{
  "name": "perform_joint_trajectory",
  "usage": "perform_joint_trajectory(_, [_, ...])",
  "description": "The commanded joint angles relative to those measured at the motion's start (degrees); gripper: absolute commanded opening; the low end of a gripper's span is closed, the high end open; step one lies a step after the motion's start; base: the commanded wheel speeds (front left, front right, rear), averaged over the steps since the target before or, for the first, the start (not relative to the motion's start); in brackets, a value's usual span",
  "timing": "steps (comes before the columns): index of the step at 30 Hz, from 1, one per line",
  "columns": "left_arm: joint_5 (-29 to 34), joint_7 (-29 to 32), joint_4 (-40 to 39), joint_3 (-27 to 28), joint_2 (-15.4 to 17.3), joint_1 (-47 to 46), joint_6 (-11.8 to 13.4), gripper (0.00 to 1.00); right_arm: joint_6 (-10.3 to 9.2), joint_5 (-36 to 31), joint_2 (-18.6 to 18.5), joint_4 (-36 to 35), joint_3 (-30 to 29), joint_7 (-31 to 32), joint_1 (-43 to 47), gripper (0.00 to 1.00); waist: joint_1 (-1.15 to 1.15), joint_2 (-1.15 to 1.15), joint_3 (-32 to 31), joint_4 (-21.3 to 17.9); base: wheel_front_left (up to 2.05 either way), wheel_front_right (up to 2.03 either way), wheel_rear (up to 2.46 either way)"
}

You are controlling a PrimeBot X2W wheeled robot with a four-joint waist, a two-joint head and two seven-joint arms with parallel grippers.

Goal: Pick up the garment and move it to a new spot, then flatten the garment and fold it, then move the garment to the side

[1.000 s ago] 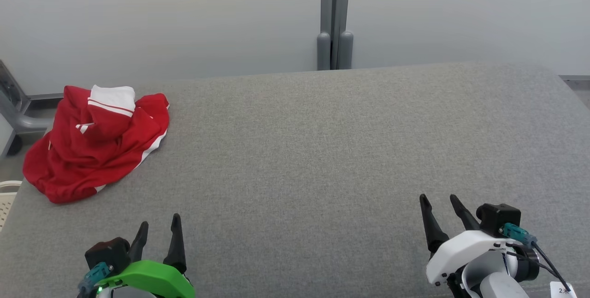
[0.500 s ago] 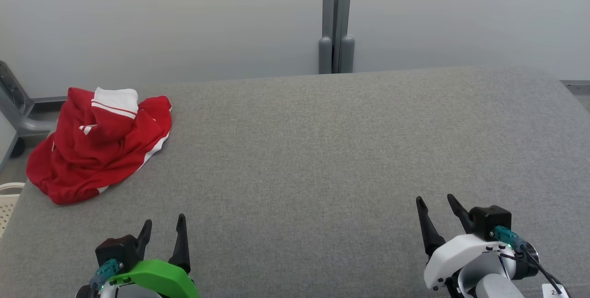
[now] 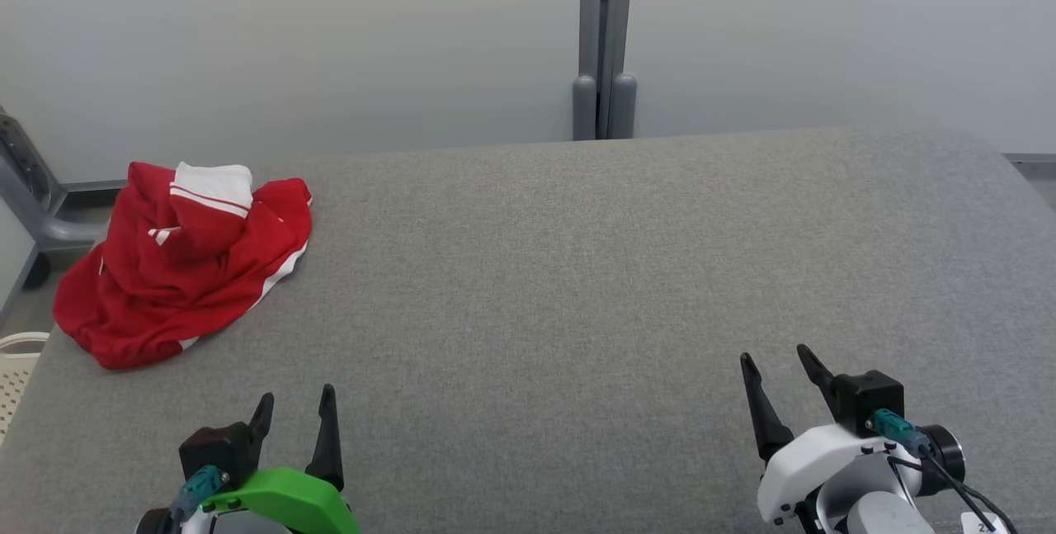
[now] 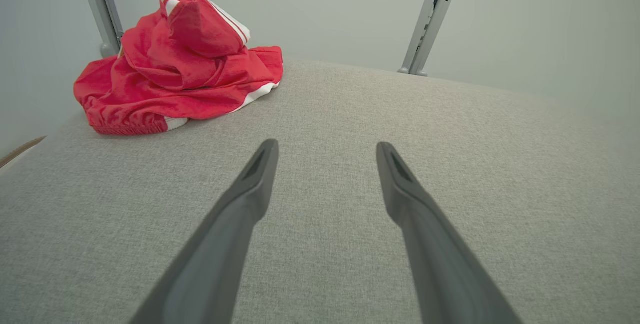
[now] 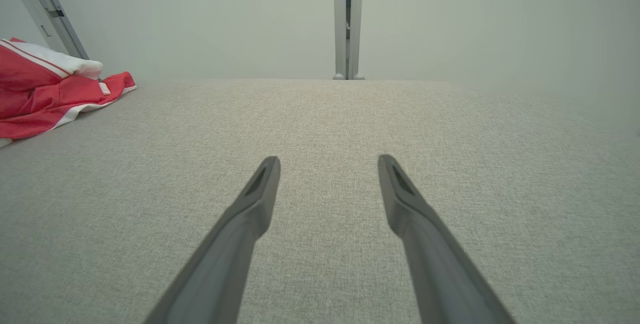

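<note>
Red-and-white crumpled garment (image 3: 181,262) lies at the far-left corner of the grey fabric table (image 3: 577,270); left gripper (image 3: 297,392) and right gripper (image 3: 774,352) hover over its near edge, fingers spread wide, empty.

Likely a lab, grey padded table (image 3: 577,270), partition panels (image 3: 330,39)

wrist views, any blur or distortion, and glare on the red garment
Left wrist view: wide-angle lens leans the grey posts; left tool looks soft near the lens, red garment crisp, no glare. Right wrist view: right tool likewise soft up close. Head view: flat even light, faint shadow beside the garment on the table.
</note>
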Motion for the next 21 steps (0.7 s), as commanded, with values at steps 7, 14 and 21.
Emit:
perform_joint_trajectory(7, [-0.01,0.15,-0.24,-0.1,0.36,0.95,0.37,1.0,0.0,0.62,-0.28,0.17,-0.43,-1.33,-0.26,1.0,0.0,0.0,-0.17,0.16,0.0,0.0,0.0])
perform_joint_trajectory(14, [-0.65,0.41,-0.62,-0.14,0.45,1.35,0.6,1.0,0.0,2.94,-0.27,0.25,-0.2,-1.85,0.05,1.0,0.0,0.0,-0.24,0.15,0.0,0.0,0.0])
perform_joint_trajectory(21, [-1.05,0.43,-0.57,-0.32,0.6,1.37,0.66,1.0,0.0,3.36,-0.27,0.89,0.18,-2.2,-0.14,1.0,0.0,0.0,-0.34,0.41,0.0,0.0,0.0])
